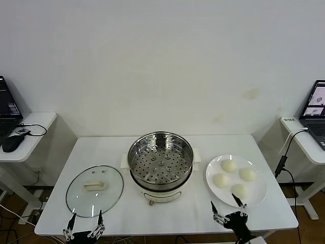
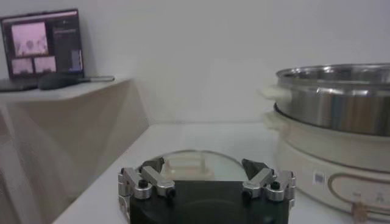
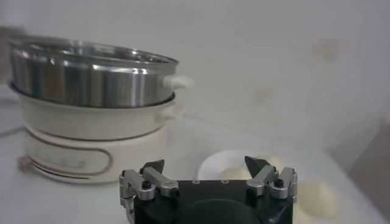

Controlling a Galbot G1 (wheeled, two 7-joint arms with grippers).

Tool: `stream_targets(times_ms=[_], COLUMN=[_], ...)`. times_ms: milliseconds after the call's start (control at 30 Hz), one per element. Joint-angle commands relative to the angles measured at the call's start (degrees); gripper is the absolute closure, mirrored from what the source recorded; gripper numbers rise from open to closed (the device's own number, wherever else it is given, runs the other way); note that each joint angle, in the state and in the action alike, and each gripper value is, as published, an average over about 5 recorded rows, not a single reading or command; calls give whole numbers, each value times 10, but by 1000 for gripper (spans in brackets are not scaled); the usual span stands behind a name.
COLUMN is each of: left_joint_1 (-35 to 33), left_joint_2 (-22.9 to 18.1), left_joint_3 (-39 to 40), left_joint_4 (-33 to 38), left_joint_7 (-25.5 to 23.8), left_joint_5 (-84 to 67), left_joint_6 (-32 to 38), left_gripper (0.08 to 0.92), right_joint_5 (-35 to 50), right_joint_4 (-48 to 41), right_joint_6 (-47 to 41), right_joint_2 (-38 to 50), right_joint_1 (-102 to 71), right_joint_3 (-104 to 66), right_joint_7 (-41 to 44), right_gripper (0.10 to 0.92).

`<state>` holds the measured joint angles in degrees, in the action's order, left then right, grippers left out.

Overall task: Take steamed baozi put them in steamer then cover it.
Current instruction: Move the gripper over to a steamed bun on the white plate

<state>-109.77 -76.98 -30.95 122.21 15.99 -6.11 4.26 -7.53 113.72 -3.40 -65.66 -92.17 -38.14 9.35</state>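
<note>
Several cream-white baozi lie on a white plate at the table's right. The steel steamer on its cream base stands mid-table, its perforated tray empty. The glass cover with a cream handle lies flat at the left. My left gripper is open at the front edge, just in front of the cover. My right gripper is open at the front edge, just in front of the plate. The steamer also shows in the left wrist view and the right wrist view.
Side tables stand at both sides, with a laptop and a mouse at the left and a laptop at the right. A cable hangs off the right table. The white wall is behind.
</note>
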Motion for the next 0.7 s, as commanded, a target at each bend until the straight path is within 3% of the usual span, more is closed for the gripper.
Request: stream_targets(times_ms=[33, 400, 700], left_joint_1=[13, 16, 17], left_joint_2=[3, 8, 8], left_joint_3=[1, -9, -8], left_joint_4=[5, 16, 17], left_joint_7=[-7, -6, -7], left_joint_5=[29, 29, 35], left_joint_6=[-21, -24, -28], left_gripper=[177, 177, 177], right_joint_5=[-85, -156, -96], right_joint_4=[-14, -133, -257], right_joint_6=[-27, -54, -21], right_joint_2=[54, 299, 401], right_joint_1=[56, 263, 530], right_joint_3=[-25, 22, 288], right_joint_7=[-3, 236, 404], right_gripper=[203, 203, 203])
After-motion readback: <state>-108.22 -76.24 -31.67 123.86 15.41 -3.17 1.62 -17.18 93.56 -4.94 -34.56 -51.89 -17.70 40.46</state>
